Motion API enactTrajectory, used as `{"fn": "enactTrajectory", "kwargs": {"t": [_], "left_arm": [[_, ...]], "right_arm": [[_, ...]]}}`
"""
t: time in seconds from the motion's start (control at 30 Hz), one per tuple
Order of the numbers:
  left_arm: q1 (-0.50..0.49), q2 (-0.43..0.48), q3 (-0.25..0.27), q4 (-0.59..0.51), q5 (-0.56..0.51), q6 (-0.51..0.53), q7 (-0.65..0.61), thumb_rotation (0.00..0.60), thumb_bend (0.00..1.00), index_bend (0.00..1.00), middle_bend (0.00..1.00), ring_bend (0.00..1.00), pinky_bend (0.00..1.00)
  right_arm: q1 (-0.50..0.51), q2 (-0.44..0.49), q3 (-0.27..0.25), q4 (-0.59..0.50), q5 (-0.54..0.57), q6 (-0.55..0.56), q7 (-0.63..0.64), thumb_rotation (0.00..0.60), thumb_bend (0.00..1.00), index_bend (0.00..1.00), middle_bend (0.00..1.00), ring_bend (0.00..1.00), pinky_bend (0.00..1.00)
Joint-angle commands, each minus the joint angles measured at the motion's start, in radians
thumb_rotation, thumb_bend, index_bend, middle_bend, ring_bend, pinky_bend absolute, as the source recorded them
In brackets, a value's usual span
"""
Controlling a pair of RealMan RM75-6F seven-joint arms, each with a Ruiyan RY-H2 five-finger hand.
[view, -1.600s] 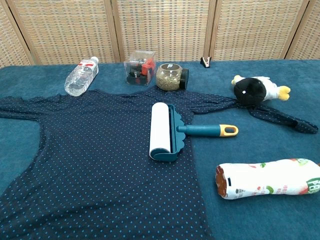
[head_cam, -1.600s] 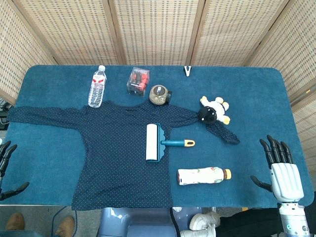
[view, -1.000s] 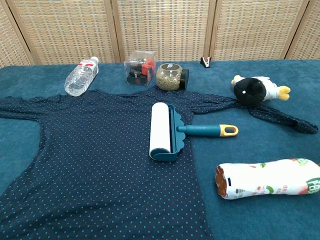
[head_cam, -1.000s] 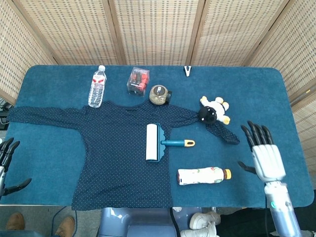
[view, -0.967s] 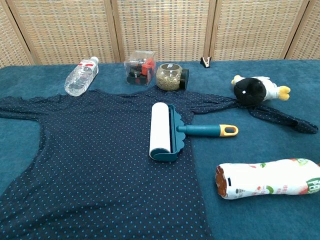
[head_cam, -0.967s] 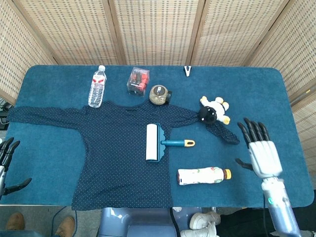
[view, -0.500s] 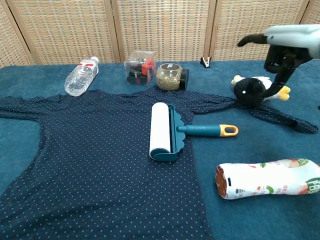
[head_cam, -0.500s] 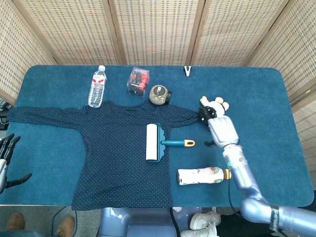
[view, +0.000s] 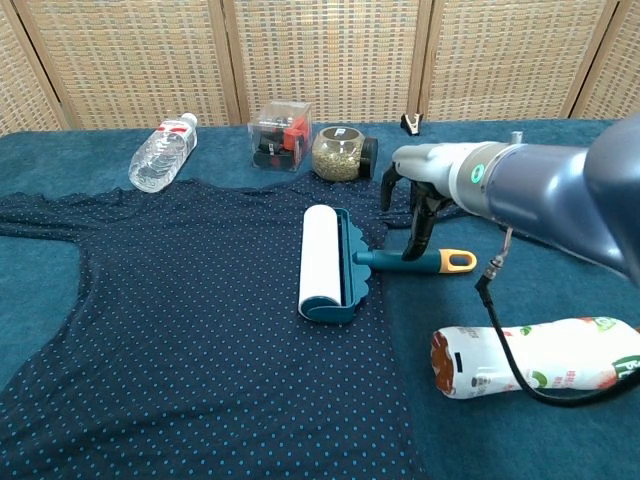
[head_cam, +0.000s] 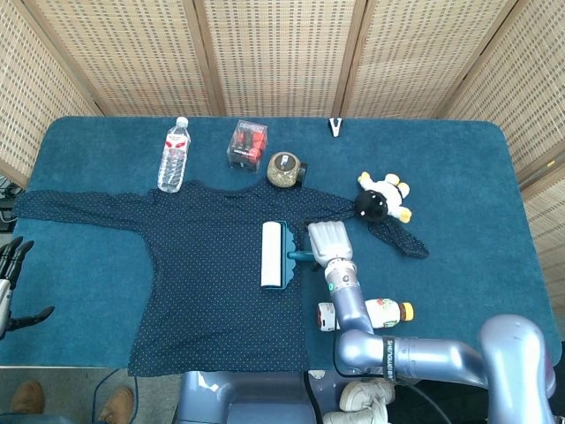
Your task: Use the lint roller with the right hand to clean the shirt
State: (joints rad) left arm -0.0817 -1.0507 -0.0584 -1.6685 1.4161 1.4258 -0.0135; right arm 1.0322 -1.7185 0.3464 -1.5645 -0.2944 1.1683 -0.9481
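Currently the right robot hand (view: 415, 195) hangs over the handle of the lint roller (view: 335, 262), fingers (view: 413, 240) pointing down and partly curled, holding nothing; one fingertip appears to touch or nearly touch the teal shaft, but contact cannot be confirmed. The roller lies on the shirt (view: 190, 320), its white drum just to the left of the robot hand and its yellow handle end just to the right, so the handle is presented crosswise beneath the fingers for a wrap grasp. The shirt is spread flat on the bench (head_cam: 459, 177), giving the drum a level surface to roll on. A toy (head_cam: 382, 200) rests on the sleeve beyond the robot hand, and a bottle (view: 535, 357) lies nearer the robot. The left robot hand (head_cam: 9, 283) waits at the bench edge, spread and empty, well apart from the work. Judgement: the grasp is not yet closed.
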Motion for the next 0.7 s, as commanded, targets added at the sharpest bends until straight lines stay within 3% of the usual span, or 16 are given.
{"fn": "enactTrajectory", "kwargs": {"t": [0.03,0.7], "left_arm": [[0.000,0.001,0.000,0.003,-0.005,-0.002,-0.006,0.600,0.00,0.00,0.00,0.00,0.00],[-0.003,-0.006,-0.004,0.009,-0.021,-0.006,0.000,0.600,0.00,0.00,0.00,0.00,0.00]], "right_arm": [[0.015,-0.031,-0.020,0.026,0.012,0.014,-0.015,0.600,0.35,0.36,1.00,1.00,1.00],[0.022,-0.108,-0.035,0.159,0.044,-0.012,-0.031,0.600,0.48,0.38,1.00,1.00,1.00]]}}
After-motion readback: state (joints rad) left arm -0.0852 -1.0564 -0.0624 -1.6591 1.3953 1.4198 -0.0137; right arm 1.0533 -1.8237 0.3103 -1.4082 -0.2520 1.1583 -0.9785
